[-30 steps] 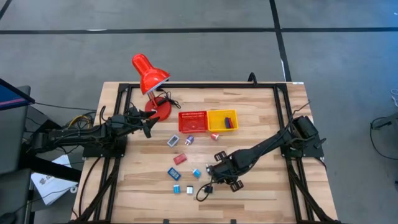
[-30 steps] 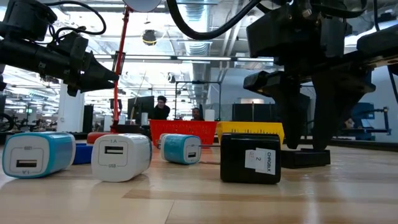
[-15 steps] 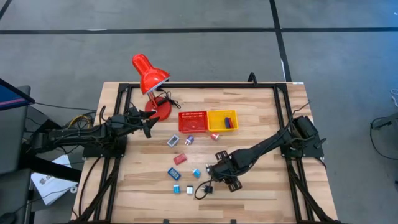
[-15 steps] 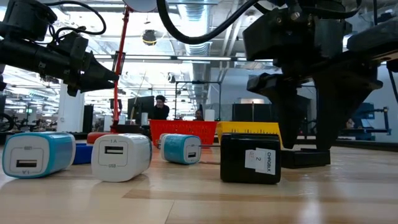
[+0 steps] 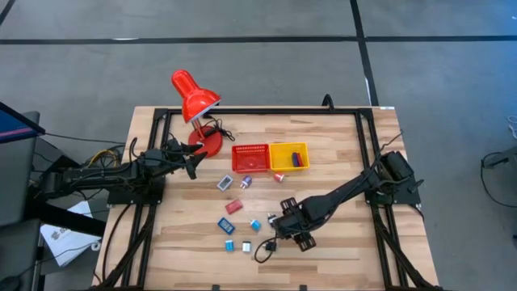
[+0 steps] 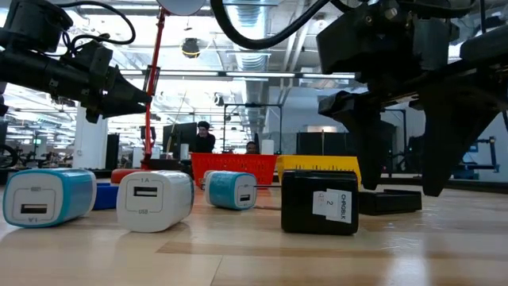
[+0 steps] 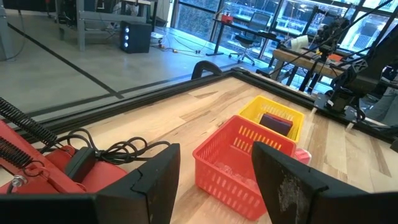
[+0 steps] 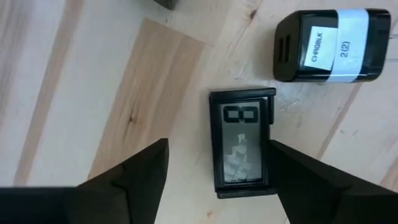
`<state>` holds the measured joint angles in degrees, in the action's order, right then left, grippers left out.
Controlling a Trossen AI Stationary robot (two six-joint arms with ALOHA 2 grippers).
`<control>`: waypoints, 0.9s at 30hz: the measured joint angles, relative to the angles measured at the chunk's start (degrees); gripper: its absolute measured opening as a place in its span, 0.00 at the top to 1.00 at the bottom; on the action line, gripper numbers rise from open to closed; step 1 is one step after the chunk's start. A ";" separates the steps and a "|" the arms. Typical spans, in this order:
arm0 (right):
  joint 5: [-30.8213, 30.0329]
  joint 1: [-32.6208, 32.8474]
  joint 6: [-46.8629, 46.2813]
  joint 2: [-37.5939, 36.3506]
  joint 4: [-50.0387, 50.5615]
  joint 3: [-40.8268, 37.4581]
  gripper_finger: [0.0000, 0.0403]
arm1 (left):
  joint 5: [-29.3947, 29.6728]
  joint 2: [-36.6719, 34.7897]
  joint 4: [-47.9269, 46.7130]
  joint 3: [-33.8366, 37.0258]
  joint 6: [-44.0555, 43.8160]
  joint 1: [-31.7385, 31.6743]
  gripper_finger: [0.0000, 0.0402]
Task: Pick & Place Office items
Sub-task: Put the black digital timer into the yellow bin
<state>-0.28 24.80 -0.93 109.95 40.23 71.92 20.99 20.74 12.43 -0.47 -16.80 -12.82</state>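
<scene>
Fingers of the right gripper [image 8: 217,168] are spread wide, just above a flat black piece [image 8: 242,142] lying on the table [image 5: 339,145] beside a black charger [image 8: 333,45], well in front of the red basket [image 5: 250,156]. To grab it well, I think it should go straight down, one finger on each long side, then squeeze. The left gripper [image 7: 214,180] waits near the lamp [image 5: 194,101], fingers apart, holding nothing.

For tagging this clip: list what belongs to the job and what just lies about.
Job: white plastic block charger; black block charger; flat black rectangular display piece; red mesh basket; yellow mesh basket.
Lying about: red desk lamp.
</scene>
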 joint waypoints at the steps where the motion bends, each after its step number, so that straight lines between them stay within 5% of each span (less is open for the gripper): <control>1: -0.06 0.01 -0.01 0.00 0.00 0.00 0.35 | 0.01 0.00 0.00 -0.01 0.00 -0.02 0.51; 27: -4.30 0.68 -0.13 -0.04 -2.56 -1.95 0.35 | 0.01 0.00 0.01 0.00 0.00 -0.01 0.51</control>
<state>-4.59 25.47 -1.06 109.91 37.67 69.97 20.99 20.74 12.43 -0.47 -16.80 -12.84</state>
